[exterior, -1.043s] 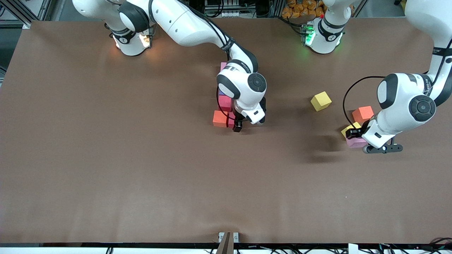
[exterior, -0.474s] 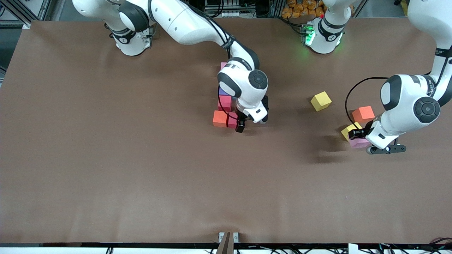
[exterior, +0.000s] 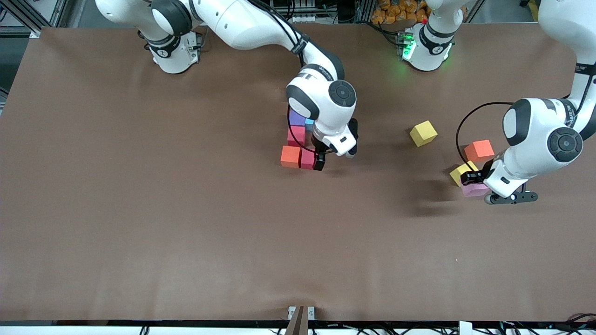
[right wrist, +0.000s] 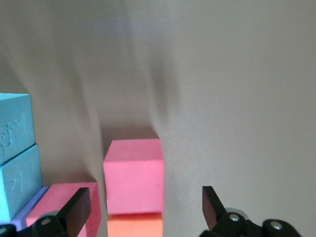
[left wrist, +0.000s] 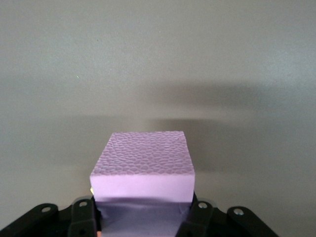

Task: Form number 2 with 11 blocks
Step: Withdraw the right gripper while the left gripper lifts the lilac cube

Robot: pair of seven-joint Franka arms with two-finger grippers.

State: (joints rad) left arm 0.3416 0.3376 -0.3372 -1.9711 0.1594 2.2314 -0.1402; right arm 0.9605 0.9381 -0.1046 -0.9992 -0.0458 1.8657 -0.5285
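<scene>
In the middle of the table stands a cluster of blocks: an orange block [exterior: 290, 156], a pink block [exterior: 307, 158] beside it, another pink one [exterior: 296, 135], a purple one [exterior: 296, 117] and a blue one [exterior: 309, 122]; the arm hides the rest. My right gripper [exterior: 319, 164] hangs open over the cluster's pink block [right wrist: 133, 175] and orange block [right wrist: 136, 227], holding nothing. My left gripper [exterior: 475, 184] is shut on a pale pink block [exterior: 474, 190], lilac in the left wrist view [left wrist: 143, 168], well above the table toward the left arm's end.
A yellow cube [exterior: 462, 171] sits below the held block and a red-orange block [exterior: 479, 150] a little farther from the front camera. A second yellow cube [exterior: 423, 133] lies alone between the two arms. Two blue blocks [right wrist: 15, 148] stand beside the right gripper.
The right gripper has drawn back and up from the pink block beside the orange one, staying open. The left gripper has shifted slightly toward its arm's end with the pale pink block.
</scene>
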